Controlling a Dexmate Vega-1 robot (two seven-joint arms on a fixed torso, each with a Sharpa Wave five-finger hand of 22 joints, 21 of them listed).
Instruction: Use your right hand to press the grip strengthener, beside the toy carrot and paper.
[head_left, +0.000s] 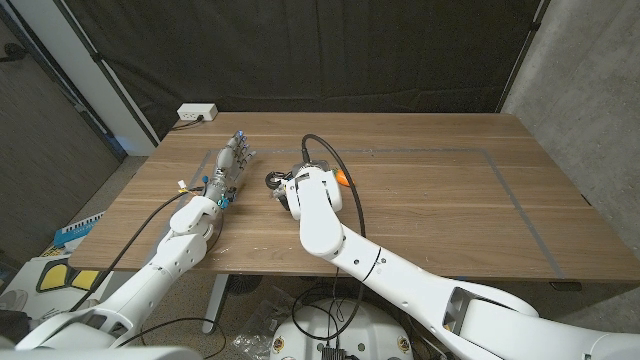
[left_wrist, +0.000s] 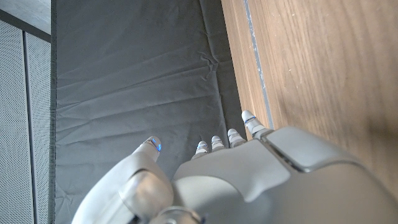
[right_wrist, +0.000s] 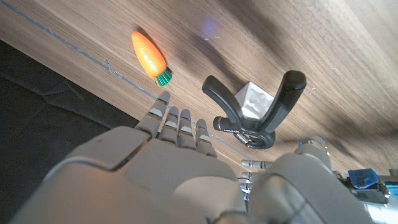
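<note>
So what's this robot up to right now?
It is reaching its right hand toward a black grip strengthener on the wooden table. The fingers are apart and not yet around the handles, so nothing has been squeezed. A toy carrot lies near it, and a crumpled bit of paper sits between its handles. The left hand waits at the side, holding nothing.

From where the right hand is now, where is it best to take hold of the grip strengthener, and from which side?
Probably the two black handles of the grip strengthener, which spread in a V from the coil. The right hand faces the coil end; wrapping across both handles near their free ends, fingers on one, thumb on the other, should squeeze best.
</note>
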